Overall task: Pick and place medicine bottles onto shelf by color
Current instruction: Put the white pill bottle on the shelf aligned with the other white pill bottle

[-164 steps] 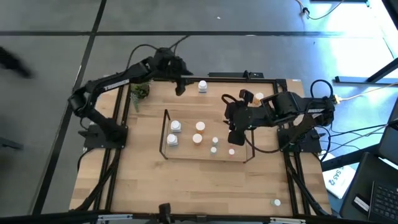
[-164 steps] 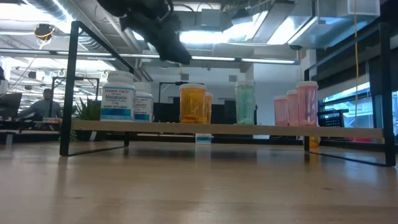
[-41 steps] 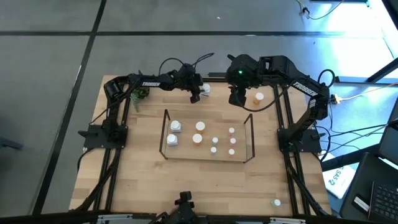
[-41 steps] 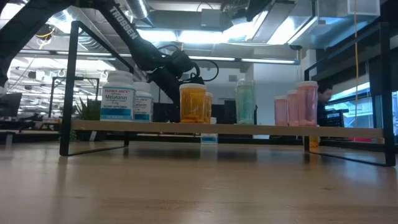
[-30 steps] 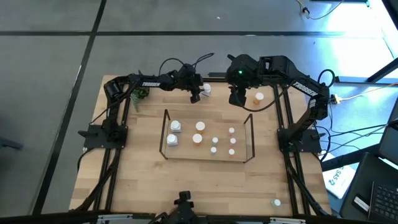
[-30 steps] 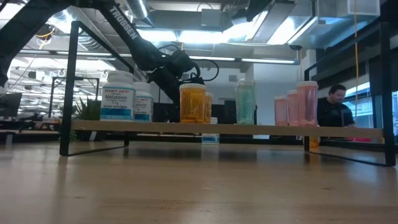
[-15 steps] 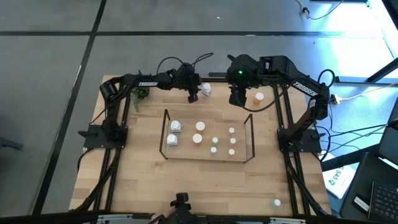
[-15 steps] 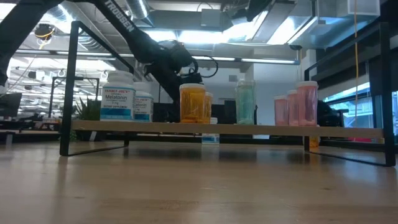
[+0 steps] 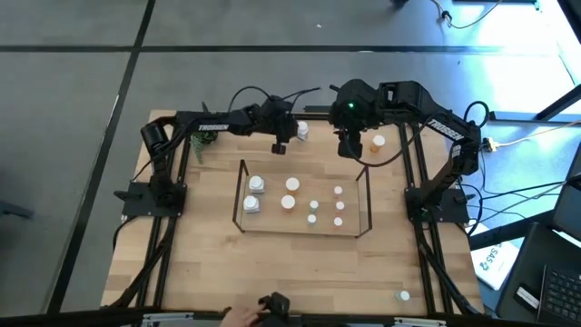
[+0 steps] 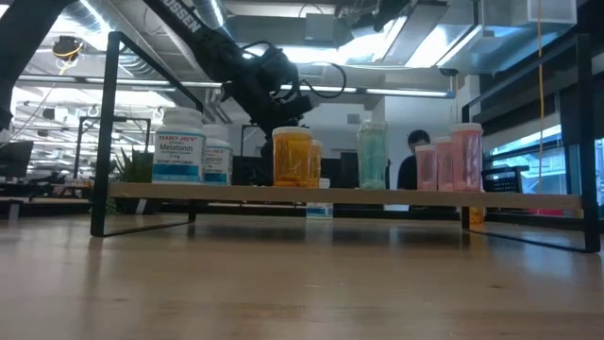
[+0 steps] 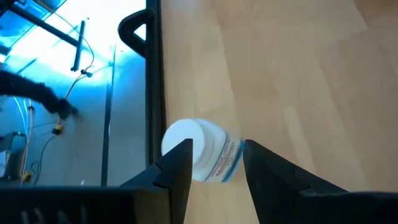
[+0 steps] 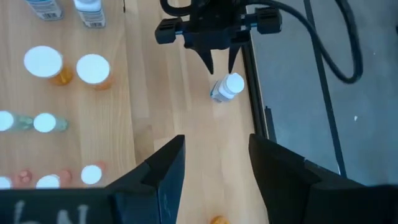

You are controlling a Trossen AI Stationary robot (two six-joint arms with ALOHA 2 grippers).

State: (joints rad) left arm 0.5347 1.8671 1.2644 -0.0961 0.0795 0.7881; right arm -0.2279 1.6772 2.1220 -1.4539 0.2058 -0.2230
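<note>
Left gripper [image 12: 221,64] open above white bottle [image 12: 226,88]; orange bottles [image 12: 68,70] aside.

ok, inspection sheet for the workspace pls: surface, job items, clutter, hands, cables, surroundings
Surface: light wood table, black frame round it.
Job items: shelf mid-table with white, orange, teal and pink bottles grouped; one white bottle standing behind the shelf near the far edge; one orange bottle to its right.
Clutter: small plant at the far left; a small white-capped item at the near right corner.
Hands: left hand above the table beside the white bottle, open, empty; right hand raised near the orange bottle, open, empty.
Cables: loops over both arms; loose leads on the floor to the right.
Surroundings: a person behind the shelf; a hand at the near edge.
</note>
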